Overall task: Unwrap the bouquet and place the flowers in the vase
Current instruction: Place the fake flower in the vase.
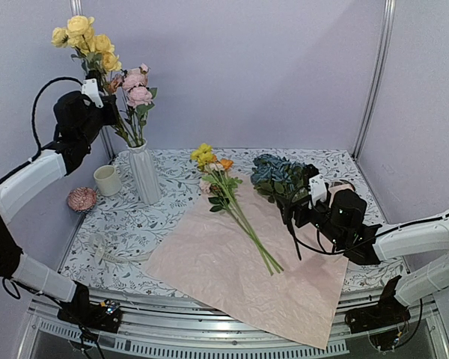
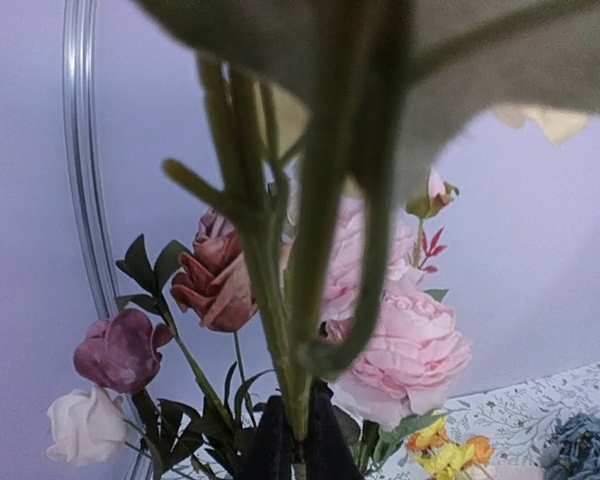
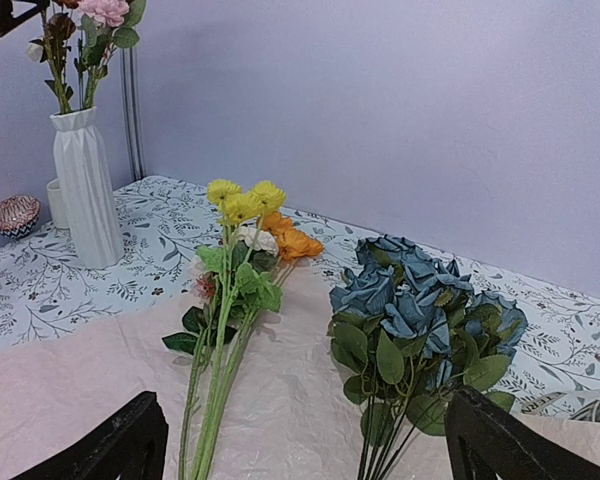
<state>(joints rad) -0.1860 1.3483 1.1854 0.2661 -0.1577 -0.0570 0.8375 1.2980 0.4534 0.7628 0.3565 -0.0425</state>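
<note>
Lower centre: pink wrapping paper (image 1: 232,277) lies flat, yellow-orange stems (image 1: 247,224) loose on it. Right gripper (image 3: 302,420) gapes short of the blue cluster (image 3: 410,300) — light, floppy; grip stems low. Upper left: left gripper (image 1: 101,93) clamps yellow roses (image 1: 82,37) by their stems, above the white vase (image 1: 144,173).

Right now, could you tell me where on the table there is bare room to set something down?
The near left of the pink paper, between the pale ribbon and the loose stems, lies bare, as does the tablecloth between vase and yellow blooms. Crowded: the back left, with mug and small bowl; the right, with blue flowers and the open right gripper.
</note>
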